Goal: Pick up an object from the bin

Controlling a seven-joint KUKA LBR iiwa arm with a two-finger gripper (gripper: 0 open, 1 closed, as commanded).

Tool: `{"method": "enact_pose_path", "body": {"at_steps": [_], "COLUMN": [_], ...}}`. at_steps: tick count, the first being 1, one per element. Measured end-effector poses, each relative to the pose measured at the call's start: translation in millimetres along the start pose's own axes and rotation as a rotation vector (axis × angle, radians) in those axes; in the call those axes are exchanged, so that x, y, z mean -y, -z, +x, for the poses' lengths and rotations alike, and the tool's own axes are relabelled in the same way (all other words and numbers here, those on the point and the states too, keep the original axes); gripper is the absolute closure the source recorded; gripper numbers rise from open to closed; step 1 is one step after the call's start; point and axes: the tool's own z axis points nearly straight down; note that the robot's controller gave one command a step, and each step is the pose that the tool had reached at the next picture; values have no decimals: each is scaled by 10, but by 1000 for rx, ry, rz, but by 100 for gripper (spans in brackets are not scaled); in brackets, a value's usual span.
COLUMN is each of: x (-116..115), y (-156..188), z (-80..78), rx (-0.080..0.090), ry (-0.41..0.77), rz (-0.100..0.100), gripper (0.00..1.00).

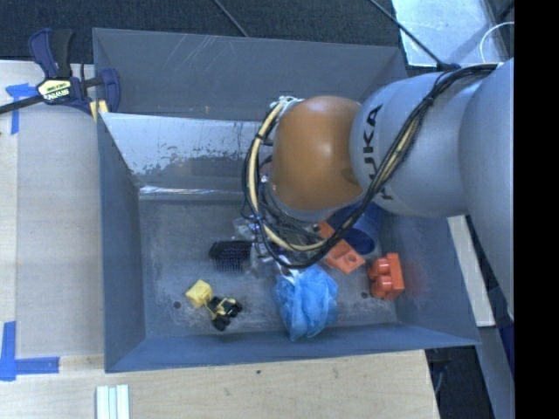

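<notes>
camera view: the gripper (256,250) hangs low in the middle of the bin (122,234), just beside a black bristly brush (229,254) lying on the floor. whether it is spread or pressed together, i cannot tell. a blue crumpled cloth (306,304) lies near.

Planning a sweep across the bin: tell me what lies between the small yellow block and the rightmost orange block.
In the camera view, a crumpled blue bundle lies between the yellow block and the orange block.

A small black brush-like object (229,254) lay flat on the grey bin (120,234) floor. It sat just left of the floor's middle.
</notes>
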Motion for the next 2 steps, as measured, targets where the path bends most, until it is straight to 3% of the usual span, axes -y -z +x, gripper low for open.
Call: {"method": "enact_pose_path", "body": {"at_steps": [2], "x": [3], "y": [598], "z": [-1], "rx": [0], "ry": [-2], "rz": [0], "gripper": [100]}}
